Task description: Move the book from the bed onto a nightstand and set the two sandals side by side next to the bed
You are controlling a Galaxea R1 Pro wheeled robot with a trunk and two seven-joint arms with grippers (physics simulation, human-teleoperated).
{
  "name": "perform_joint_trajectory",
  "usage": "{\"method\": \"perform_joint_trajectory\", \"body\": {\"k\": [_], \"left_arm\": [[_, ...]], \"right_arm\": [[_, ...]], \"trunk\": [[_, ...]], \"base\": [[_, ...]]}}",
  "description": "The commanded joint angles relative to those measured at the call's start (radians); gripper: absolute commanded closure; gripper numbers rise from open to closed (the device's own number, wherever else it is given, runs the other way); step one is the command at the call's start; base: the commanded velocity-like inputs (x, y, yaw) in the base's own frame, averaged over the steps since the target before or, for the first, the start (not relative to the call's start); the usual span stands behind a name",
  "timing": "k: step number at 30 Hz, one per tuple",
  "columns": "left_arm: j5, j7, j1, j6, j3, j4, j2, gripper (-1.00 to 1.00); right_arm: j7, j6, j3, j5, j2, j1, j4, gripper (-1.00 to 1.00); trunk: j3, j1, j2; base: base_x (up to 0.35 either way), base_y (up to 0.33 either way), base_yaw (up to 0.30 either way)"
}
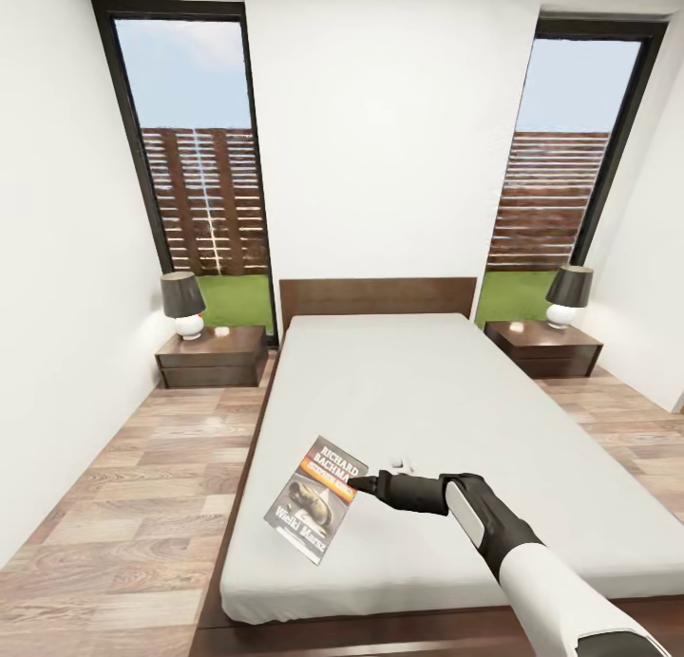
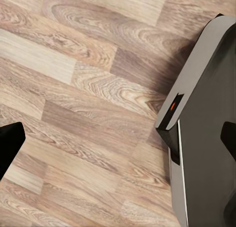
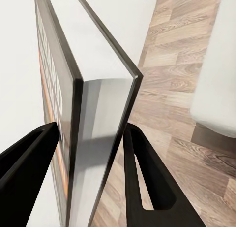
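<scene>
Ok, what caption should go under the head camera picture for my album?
The robot's right end effector grips the book by its edge over the grey bed, with a nightstand on each side.

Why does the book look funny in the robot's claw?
The right claw pinches the book by one edge above the bed, so it hangs tilted, and up close its covers lie shut against the thick block of pages.

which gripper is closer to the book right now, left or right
Right. The right gripper is at the book, its fingers on either side of the book's edge over the bed. The left gripper is over the wood floor, with no book nearby.
</scene>
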State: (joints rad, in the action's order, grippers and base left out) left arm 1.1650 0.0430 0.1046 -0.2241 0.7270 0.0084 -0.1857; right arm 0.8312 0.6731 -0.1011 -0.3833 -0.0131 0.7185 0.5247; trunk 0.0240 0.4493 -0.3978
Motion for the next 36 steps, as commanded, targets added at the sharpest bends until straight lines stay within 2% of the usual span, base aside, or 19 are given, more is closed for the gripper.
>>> {"method": "perform_joint_trajectory", "body": {"k": [1,10,36], "left_arm": [[0.010,0.005,0.000,-0.003,0.008,0.001,0.000,-1.00],[0.009,0.006,0.000,-0.004,0.008,0.001,0.000,-1.00],[0.005,0.008,0.000,-0.004,0.008,-0.001,0.000,-1.00]], "right_arm": [[-0.001,0.006,-0.002,-0.006,0.000,0.001,0.000,1.00],[-0.002,0.005,-0.004,-0.005,-0.003,0.001,0.000,1.00],[-0.002,0.004,-0.008,-0.003,-0.005,0.001,0.001,1.00]], "trunk": [[0.002,0.001,-0.002],[0.002,0.001,-0.002],[0.011,0.001,-0.002]], "base": [[0.000,0.104,0.005],[0.000,0.044,0.135],[-0.010,0.029,0.270]]}}
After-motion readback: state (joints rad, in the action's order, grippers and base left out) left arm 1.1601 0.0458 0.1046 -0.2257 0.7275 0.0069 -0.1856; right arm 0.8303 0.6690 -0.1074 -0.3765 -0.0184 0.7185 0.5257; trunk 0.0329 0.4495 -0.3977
